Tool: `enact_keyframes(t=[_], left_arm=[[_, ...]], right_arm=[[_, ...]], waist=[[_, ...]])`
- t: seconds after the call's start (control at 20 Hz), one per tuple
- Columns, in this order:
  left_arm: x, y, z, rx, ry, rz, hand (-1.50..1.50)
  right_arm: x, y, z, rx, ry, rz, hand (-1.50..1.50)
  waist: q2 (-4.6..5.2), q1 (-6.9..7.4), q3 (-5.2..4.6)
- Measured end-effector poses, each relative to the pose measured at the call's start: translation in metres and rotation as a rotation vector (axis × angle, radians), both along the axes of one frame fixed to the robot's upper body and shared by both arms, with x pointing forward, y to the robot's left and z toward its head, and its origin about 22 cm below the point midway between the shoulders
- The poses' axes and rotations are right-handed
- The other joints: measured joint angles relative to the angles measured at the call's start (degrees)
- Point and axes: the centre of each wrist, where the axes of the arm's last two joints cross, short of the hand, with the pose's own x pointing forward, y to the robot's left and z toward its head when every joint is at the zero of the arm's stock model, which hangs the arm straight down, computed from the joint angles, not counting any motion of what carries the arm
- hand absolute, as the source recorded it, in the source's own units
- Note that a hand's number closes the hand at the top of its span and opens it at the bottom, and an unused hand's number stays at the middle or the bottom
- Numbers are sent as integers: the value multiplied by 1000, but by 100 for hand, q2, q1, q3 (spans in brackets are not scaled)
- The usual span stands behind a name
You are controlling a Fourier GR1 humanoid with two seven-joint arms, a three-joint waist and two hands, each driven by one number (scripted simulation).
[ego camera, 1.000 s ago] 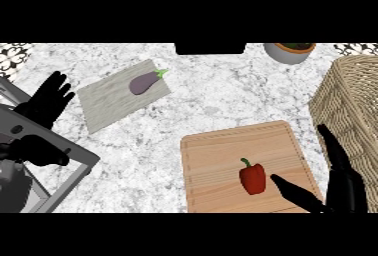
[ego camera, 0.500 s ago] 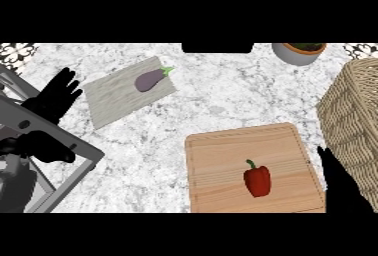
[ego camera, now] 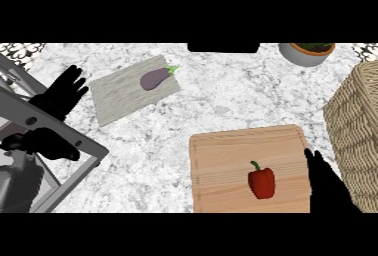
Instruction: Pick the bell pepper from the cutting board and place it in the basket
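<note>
- Two hands show: the right hand [ego camera: 327, 186], lower right, fingers straight and holding nothing; the left hand [ego camera: 63, 92], upper left, fingers spread, resting.
- One bell pepper [ego camera: 260, 182] lies on one cutting board [ego camera: 221, 160], just left of the right hand — ungrasped.
- Reaching step, I judge; next, close round the pepper, then carry it right to the one basket [ego camera: 358, 135].

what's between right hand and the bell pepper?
Head view: only bare cutting board. The right hand sits at the board's right edge, apart from the bell pepper.

Bell pepper [ego camera: 261, 182] lies on cutting board [ego camera: 229, 155]; basket [ego camera: 358, 130] stands right, not touching it.
</note>
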Motion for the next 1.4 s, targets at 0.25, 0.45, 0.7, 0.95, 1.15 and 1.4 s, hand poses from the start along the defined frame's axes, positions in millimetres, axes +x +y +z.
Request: enact_keyframes(t=[0.25, 0.45, 0.7, 0.95, 1.15, 1.4], left_arm=[[-1, 1, -1, -3, -4, -4, 0], [-1, 2, -1, -3, -7, -9, 0], [-3, 4, -3, -6, -11, -11, 0], [-3, 5, -3, -6, -18, -14, 0], [-4, 6, -4, -7, -27, -14, 0], [-5, 7, -5, -6, -40, -18, 0]], right_arm=[[0, 12, 1, -27, 30, -10, -150], [4, 16, -2, -37, 51, -16, -150], [7, 22, -6, -37, 68, -3, -150], [13, 28, -14, -44, 82, 15, -150], [17, 30, -21, -63, 85, 9, -150], [24, 31, -28, -83, 82, -7, -150]], waist=[[-1, -9, 19], [10, -13, 35], [11, -37, 55], [15, -47, 54], [9, -69, 59], [10, -77, 46]])
